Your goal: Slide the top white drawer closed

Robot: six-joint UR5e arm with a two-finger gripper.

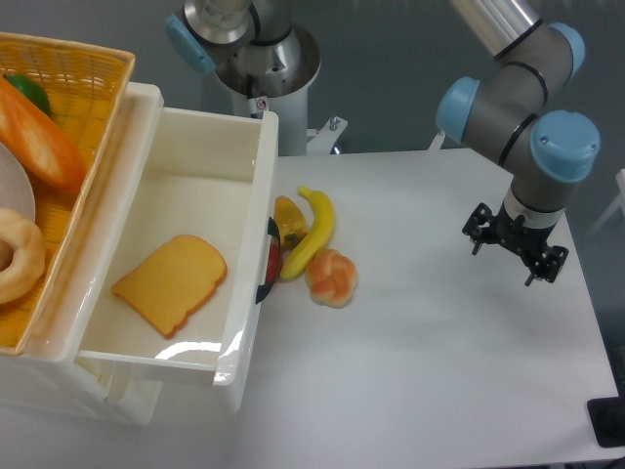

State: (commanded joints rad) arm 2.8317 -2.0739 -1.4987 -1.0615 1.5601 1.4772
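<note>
Fixed camera, overhead oblique view. The top white drawer stands pulled far out of its cabinet, its flat front facing toward the gripper, which hangs over bare table well apart from it. The tips of the fingers are visible from this angle, so an onlooker can tell that they are spread; nothing appears to be held between them. The drawer lies on the far side of the table from the fingers, with its dark handle on the face turned toward them.

Inside the tray lies a slice of toast. Between the fingers and the drawer front, and much nearer the drawer, sit a banana, a yellow pepper and a bread roll. A yellow wicker basket rests on the cabinet top beyond the drawer.

Hazards, as judged from this layout: a low straight approach would likely sweep the fruit and roll ahead of the fingers and jam them against the front. A push applied off-centre, near one corner, could skew the drawer on its runners so it binds. Pushing too hard may shift the whole cabinet and disturb the basket.
</note>
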